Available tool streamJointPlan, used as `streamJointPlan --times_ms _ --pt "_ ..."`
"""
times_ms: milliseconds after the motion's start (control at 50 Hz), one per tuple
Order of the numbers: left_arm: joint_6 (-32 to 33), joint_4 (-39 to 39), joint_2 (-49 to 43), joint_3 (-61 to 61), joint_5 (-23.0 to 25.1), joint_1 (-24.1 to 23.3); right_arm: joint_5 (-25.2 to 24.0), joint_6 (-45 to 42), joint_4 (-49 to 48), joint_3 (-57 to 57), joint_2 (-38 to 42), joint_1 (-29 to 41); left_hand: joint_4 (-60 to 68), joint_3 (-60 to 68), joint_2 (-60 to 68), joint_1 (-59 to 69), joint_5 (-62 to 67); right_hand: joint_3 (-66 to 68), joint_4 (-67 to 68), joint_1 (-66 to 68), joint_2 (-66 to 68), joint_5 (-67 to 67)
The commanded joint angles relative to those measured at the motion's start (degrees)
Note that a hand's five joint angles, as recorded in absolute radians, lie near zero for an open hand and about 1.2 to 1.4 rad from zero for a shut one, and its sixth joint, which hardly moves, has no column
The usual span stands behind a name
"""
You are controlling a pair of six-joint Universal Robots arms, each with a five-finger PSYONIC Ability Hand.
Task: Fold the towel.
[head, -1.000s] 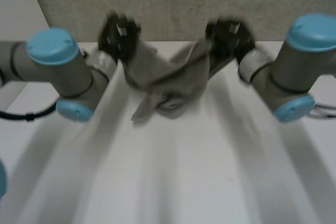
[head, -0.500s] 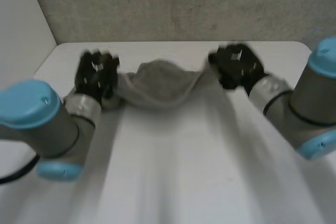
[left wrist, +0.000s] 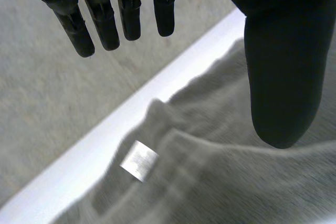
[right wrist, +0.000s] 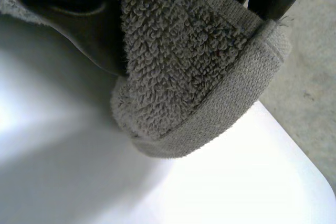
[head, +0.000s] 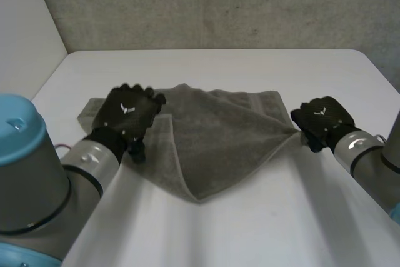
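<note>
Right robot hand (head: 322,120) on towel (head: 219,136) corner

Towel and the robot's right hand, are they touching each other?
Touching. The right wrist view shows the right hand pinching a corner of the towel between its thumb and fingers.

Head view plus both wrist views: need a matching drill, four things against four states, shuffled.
Things:
1. left hand
2. right hand
3. towel
4. label

States:
A. pinching a corner of the cloth
B. small white patch sewn near the cloth's edge
C. grey, spread on the white table with one flap turned over
D. fingers straight, holding nothing

Pairs: 1-D, 2-A, 3-C, 4-B
</note>
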Motion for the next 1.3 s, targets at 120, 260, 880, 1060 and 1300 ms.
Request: streamJointPlan --times_ms 120,260,880,1060,1300 --pt "0.4 -0.8 -13.0 14.9 11.9 3.2 -0.3 -8.1 -0.6 4.0 0.2 -3.1 1.4 1.5 1.4 1.4 1.7 3.4 3.8 3.6 3.4 3.4" --pt "5.7 -6.2 -28.3 30.0 13.4 3.8 -0.6 -8.2 -1.9 4.6 0.2 -3.8 1.2 1.3 1.3 1.2 1.5 3.4 3.8 3.6 3.4 3.4" --pt "23.2 -17.2 -48.8 50.8 20.2 6.9 -1.6 -8.0 -2.8 5.5 0.3 -3.9 18.5 18.6 18.6 18.5 18.8 3.4 3.8 3.6 3.4 3.4" --pt "23.2 -17.3 -48.5 50.8 19.6 7.1 -1.6 -8.0 -3.2 5.5 0.3 -3.9 40.1 40.1 40.1 40.0 40.4 3.4 3.8 3.6 3.4 3.4" --pt "23.2 -17.2 -48.3 50.4 19.5 7.1 -1.6 -8.1 -3.2 5.7 0.3 -3.9 32.4 32.5 32.5 32.4 32.7 3.4 3.8 3.6 3.4 3.4"
